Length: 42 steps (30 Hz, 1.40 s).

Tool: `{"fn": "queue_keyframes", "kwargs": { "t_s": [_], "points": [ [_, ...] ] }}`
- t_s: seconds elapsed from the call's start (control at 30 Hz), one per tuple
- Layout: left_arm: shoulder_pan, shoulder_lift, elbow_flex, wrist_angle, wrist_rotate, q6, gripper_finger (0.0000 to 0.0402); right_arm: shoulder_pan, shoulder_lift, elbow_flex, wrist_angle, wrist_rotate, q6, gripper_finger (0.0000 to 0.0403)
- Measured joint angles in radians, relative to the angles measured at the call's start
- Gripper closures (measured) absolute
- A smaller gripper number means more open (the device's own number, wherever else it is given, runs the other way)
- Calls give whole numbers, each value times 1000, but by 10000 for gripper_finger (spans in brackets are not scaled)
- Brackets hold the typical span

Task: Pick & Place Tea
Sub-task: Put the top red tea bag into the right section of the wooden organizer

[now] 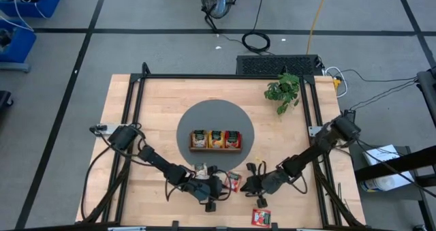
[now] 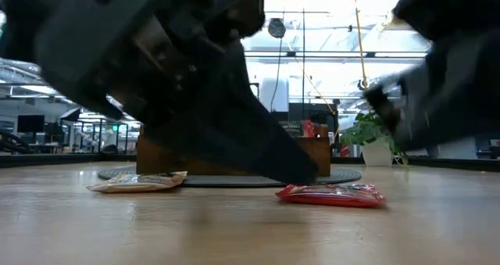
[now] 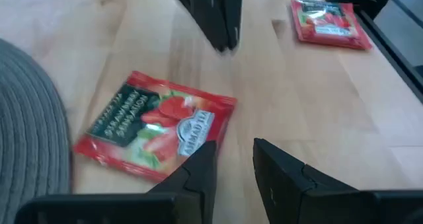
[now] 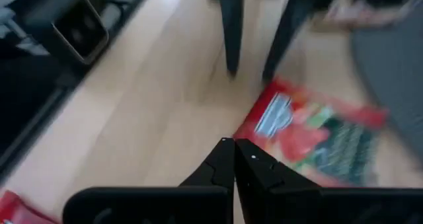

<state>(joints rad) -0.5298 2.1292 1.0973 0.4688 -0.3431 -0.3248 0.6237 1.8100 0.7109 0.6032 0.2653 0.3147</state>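
Red tea packet (image 3: pixel 155 126) flat on table (image 3: pixel 317 112), near edge of grey mat (image 3: pixel 26 125), between both hands. Left hand (image 3: pixel 232 163) slightly spread, empty, beside it. Right hand (image 4: pixel 236 159) pressed together, empty. Packet likely light, thin, slippery: pinch an edge.

Tray (image 1: pixel 215 140) sits on round mat (image 1: pixel 197 118) mid-bench (image 1: pixel 129 101), packets in all three compartments. Plant (image 1: pixel 283 89) behind-right of mat. Near front edge, one tea packet (image 1: pixel 234 181) lies between left pincer (image 1: pixel 219 188) and right pincer (image 1: pixel 249 186); another packet (image 1: pixel 202 169) just behind left pincer; third packet (image 1: pixel 261 217) at front edge.
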Motion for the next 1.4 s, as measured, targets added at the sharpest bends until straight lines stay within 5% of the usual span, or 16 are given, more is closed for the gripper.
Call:
{"fn": "queue_keyframes", "kwargs": {
  "t_s": [0.17,0.33,0.87,1.2,1.4],
  "points": [
    [15,10,25,2,1,11,300,13,-103,-2,-186,153,13,403],
    [13,11,31,-33,-21,-5,300,10,-116,0,-274,187,42,400],
    [32,9,32,-189,-43,-175,300,-93,-113,-76,-252,45,219,292],
    [32,9,31,-195,-34,-175,300,-233,-113,-257,162,-206,435,246],
    [32,9,31,-195,-34,-167,300,-247,-108,-263,184,-230,496,249]
  ]
}}
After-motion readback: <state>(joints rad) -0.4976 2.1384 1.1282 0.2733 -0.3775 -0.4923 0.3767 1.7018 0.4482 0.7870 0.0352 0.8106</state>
